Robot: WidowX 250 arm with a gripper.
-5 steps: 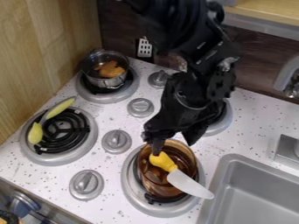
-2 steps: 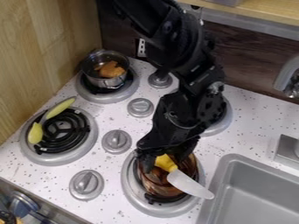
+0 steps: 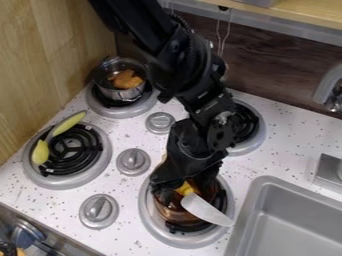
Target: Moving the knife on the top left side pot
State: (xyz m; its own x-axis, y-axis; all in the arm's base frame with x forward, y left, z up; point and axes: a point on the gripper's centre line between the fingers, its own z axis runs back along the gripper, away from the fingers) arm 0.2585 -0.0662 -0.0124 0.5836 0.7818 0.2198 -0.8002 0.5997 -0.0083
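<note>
yellow-handled knife (image 3: 206,209) has shifted slightly left, across the amber pot (image 3: 172,214).

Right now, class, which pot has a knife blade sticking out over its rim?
The brown pot, beside the sink; the metal pot holds orange food instead.

2 pots (image 3: 124,94), 4 brnrs (image 3: 92,147), 1 knife (image 3: 206,209)

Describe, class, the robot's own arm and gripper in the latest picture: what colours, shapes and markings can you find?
The arm is black, built of chunky segments with bulky rounded joints. Small round details like bolts or holes dot its casing, and a ribbed dark strip edges the upper part. Lower down are short pale marks and a whitish-grey patch. The gripper is black too, angular and blocky.
</note>
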